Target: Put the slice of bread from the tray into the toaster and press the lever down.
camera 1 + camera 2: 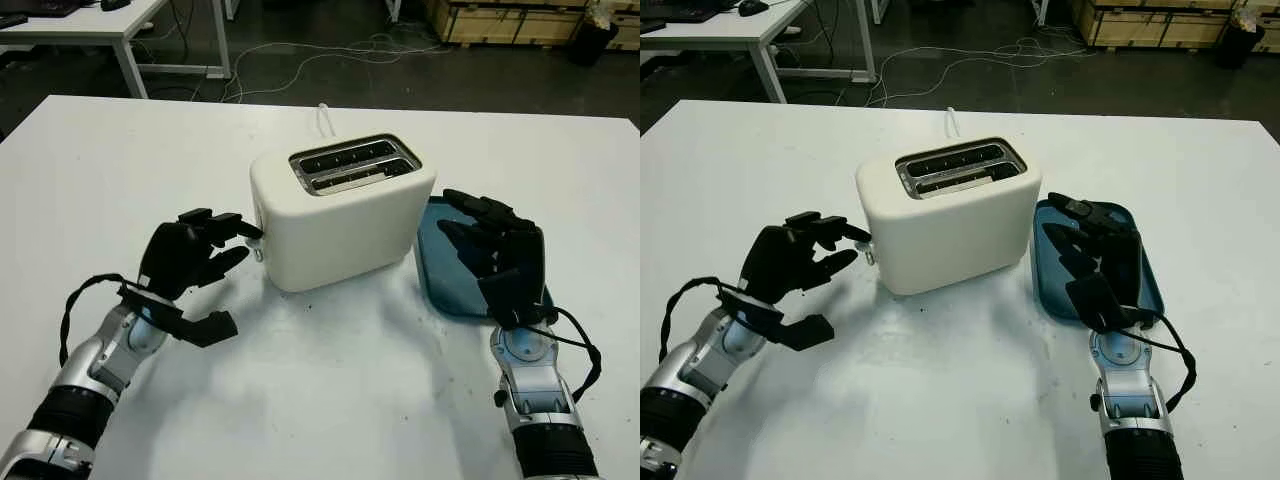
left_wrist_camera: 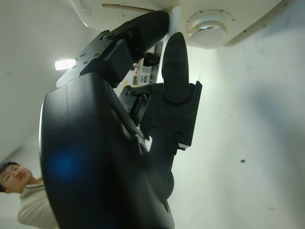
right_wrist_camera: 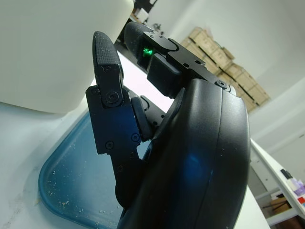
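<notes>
The white toaster (image 1: 340,225) stands mid-table with two slots on top; something pale that may be the bread (image 1: 360,177) sits low in the nearer slot. My left hand (image 1: 228,240) is at the toaster's left end, its upper fingertip touching the small white lever (image 1: 257,234). In the left wrist view that fingertip lies against the lever stalk (image 2: 175,16), next to a round dial (image 2: 209,27). To the right, my right hand (image 1: 490,240) is open over the blue tray (image 1: 440,290), which holds only crumbs (image 3: 71,186).
The toaster's white cable (image 1: 325,115) runs back across the white table (image 1: 330,400). Beyond the table are a desk (image 1: 90,25), floor cables and wooden crates (image 1: 500,20). A person (image 2: 24,191) appears in the left wrist view.
</notes>
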Controlling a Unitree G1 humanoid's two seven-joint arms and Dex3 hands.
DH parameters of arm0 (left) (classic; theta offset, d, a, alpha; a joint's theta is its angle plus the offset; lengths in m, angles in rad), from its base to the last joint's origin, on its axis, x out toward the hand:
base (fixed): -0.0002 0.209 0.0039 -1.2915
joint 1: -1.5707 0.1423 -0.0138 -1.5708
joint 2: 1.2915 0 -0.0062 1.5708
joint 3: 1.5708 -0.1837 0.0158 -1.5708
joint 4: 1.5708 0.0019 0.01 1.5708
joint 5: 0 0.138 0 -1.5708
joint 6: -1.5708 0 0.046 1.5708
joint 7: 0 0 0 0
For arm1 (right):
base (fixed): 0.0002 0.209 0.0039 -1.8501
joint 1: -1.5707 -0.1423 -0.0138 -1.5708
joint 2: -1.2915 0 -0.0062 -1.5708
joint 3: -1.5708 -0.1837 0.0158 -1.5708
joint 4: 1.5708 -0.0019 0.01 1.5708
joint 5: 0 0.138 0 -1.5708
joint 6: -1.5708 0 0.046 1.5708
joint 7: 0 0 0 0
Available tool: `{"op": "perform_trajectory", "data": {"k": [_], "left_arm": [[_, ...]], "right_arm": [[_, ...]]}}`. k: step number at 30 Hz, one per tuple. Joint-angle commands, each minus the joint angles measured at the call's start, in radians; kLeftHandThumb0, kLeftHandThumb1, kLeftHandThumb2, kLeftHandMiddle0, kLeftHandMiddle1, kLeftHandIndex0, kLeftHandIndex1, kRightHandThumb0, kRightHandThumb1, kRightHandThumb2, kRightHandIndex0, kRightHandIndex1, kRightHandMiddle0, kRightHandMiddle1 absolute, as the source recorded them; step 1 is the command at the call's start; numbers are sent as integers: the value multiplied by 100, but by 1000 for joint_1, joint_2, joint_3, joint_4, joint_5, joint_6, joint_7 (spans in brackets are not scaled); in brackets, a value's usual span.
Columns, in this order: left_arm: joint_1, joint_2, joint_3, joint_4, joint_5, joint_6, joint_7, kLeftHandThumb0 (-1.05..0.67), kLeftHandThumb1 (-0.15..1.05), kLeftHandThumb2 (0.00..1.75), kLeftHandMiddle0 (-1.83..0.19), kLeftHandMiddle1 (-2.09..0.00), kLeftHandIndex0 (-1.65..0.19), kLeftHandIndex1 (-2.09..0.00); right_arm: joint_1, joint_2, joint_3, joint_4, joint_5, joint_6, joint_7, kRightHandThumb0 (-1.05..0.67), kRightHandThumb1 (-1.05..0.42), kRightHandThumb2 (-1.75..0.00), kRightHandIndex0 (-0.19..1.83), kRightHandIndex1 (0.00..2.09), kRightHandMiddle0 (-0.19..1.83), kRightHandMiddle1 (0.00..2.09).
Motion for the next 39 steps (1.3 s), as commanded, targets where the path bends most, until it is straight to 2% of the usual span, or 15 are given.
{"op": "perform_trajectory", "data": {"k": [1,13,17,20,21,22,23,24,26,28,29,30,33,37,39], "left_arm": [[52,-61,-143,83,90,56,-97,-32,92,35,-55,-151,-76,-60],[45,-44,-144,78,84,50,-91,-31,92,34,-56,-153,-76,-62],[47,-21,-141,41,73,51,-120,-32,92,34,-56,-146,-75,-62],[40,13,-147,-19,59,58,-180,-35,92,39,-59,-151,-79,-70],[33,30,-156,-55,59,81,-235,-36,92,40,-58,-158,-77,-82],[26,46,-167,-96,63,123,-304,-37,92,45,-67,-168,-78,-127],[15,62,-186,-150,74,204,-419,-38,92,47,-71,-171,-75,-150],[-6,71,-217,-200,106,316,-563,-37,92,45,-76,-169,-72,-159],[-44,55,-276,-232,176,497,-771,-32,92,33,-80,-154,-76,-133],[-70,-5,-326,-146,218,593,-828,-31,92,24,-78,-144,-80,-114],[-76,-31,-340,-110,223,626,-836,-30,92,21,-79,-147,-81,-116],[-79,-51,-348,-86,220,649,-841,-31,92,20,-79,-148,-81,-118],[-73,-77,-362,-70,222,692,-838,-38,92,27,-75,-135,-76,-102],[-94,-73,-382,-40,187,689,-876,-42,92,31,-78,-114,-87,-74],[-103,-77,-390,-26,181,693,-887,-41,92,33,-80,-96,-93,-56]], "right_arm": [[1,7,-2,4,14,-11,6,-51,-92,-14,117,0,97,0],[5,8,2,-10,8,6,6,-50,-92,-14,116,0,96,0],[4,7,2,-2,11,-3,9,-51,-92,-14,116,0,96,0],[4,10,2,-3,13,0,11,-51,-92,-14,117,0,96,0],[4,12,3,-6,14,4,12,-51,-92,-14,117,0,96,0],[5,13,4,-8,15,5,13,-51,-92,-14,116,0,96,0],[5,14,5,-6,16,-1,14,-51,-92,-14,116,0,96,0],[6,14,6,-5,16,-7,15,-50,-92,-14,117,0,96,0],[8,16,6,-7,19,-10,18,-50,-92,-14,117,1,96,0],[16,17,4,-24,21,6,21,-51,-92,-14,117,1,97,0],[20,16,3,-35,21,17,23,-52,-92,-14,117,0,97,0],[22,13,2,-42,22,21,26,-52,-92,-14,117,0,97,0],[23,3,-2,-48,18,14,27,-52,-92,-15,116,0,97,0],[23,4,-2,-57,22,21,31,-52,-92,-15,115,0,96,0],[24,8,-2,-62,25,30,33,-53,-92,-15,115,0,96,0]]}}
